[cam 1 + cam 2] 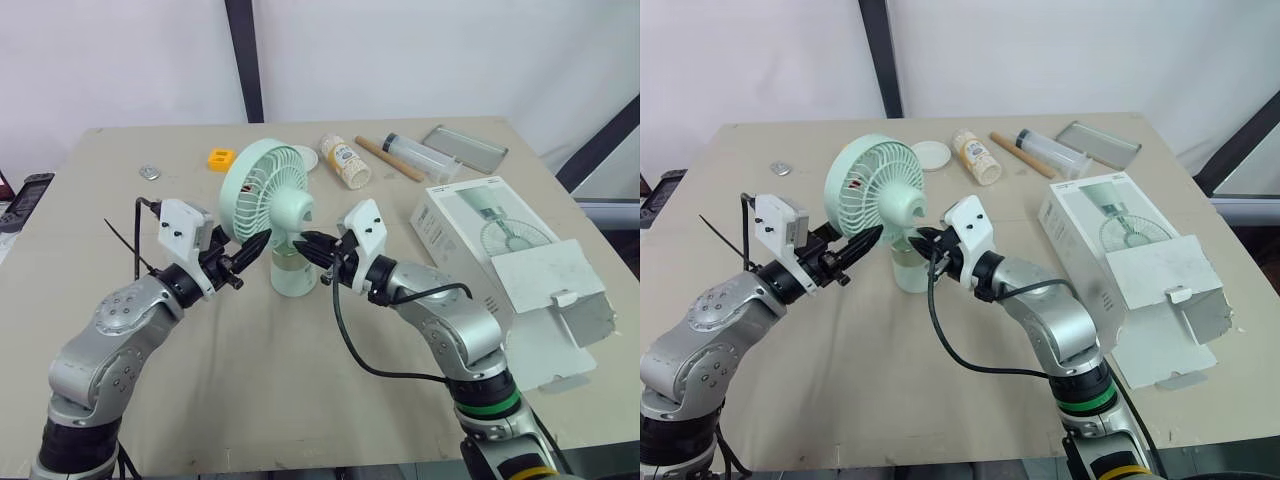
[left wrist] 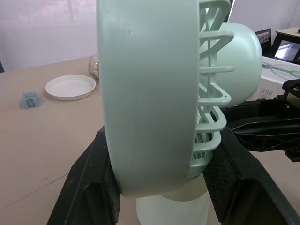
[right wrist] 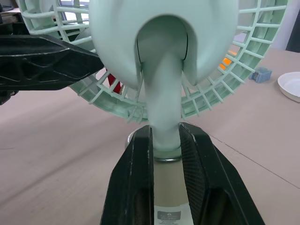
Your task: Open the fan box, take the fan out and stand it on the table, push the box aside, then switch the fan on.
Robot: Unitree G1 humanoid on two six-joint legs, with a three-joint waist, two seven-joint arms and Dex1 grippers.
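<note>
Mint-green fan (image 1: 268, 190) stands upright mid-frame on the table (image 1: 300, 390). The left gripper (image 1: 258, 243) is clamped across its guard, the right gripper (image 1: 302, 241) on its neck. Standing it looks done; next, both should let go gently, then push aside the open fan box (image 1: 500, 245) at frame right.

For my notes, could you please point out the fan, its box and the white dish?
fan (image 1: 255, 185), left eye view, grille
box (image 1: 470, 225), left eye view, top face
white dish (image 2: 70, 86), left wrist view, centre
</note>
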